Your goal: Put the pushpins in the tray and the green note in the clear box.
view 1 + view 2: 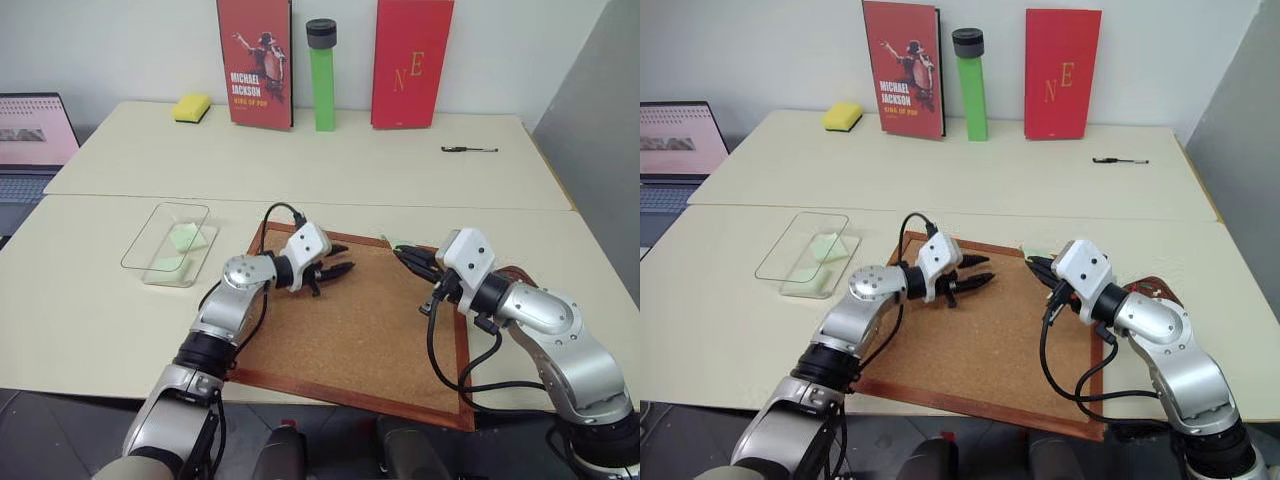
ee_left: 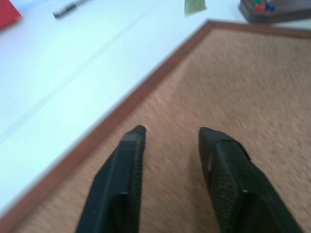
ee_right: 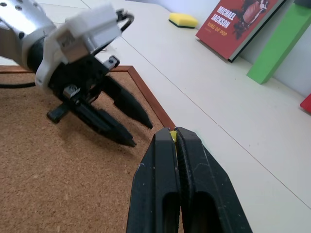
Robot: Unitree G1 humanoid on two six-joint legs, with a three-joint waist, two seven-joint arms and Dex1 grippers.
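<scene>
So the small pale green slip of paper, the green note (image 1: 401,243), is held just past the far edge of the wood-framed corkboard (image 1: 365,330), in the right end effector (image 1: 404,256). The shallow clear plastic box (image 1: 168,243) sits on the worktop off the board's left side and already has a couple of pale green slips in it. The little dark reddish-brown tray (image 2: 274,10) is by the board's far right corner, with red, green and blue pushpins (image 2: 261,6) inside. Left end effector (image 1: 340,259) hovers over the cork with its black fingers (image 2: 124,179) parted and nothing between them. The right end effector has its fingers pressed together, with a tiny yellowish bit showing at the tips.
</scene>
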